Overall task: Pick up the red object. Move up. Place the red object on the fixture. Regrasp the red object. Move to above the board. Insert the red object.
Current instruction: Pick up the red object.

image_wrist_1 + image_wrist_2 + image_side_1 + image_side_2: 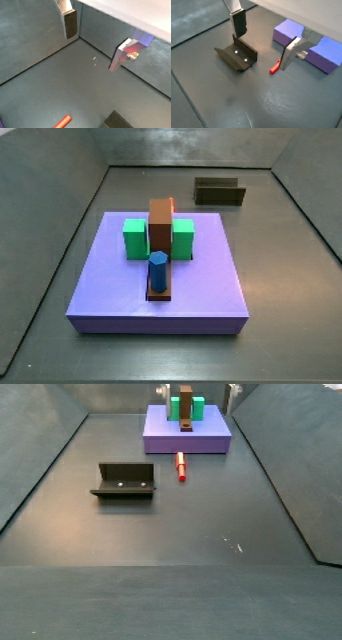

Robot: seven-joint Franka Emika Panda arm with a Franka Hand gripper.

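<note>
gripper (261, 42): wide open, empty
red object (275, 66): lying flat below its fingers — probably light, stiff; pinch mid-shaft

The red object (182, 466) is a small thin red peg. It lies flat on the dark floor, just beside the front edge of the board (187, 439) and to the side of the fixture (124, 481). The board is a flat lavender slab that carries green blocks, a tall brown block and a blue cylinder. The gripper (264, 42) hangs above with jaws apart, holding nothing; the peg (275, 66) lies near one finger.
</note>
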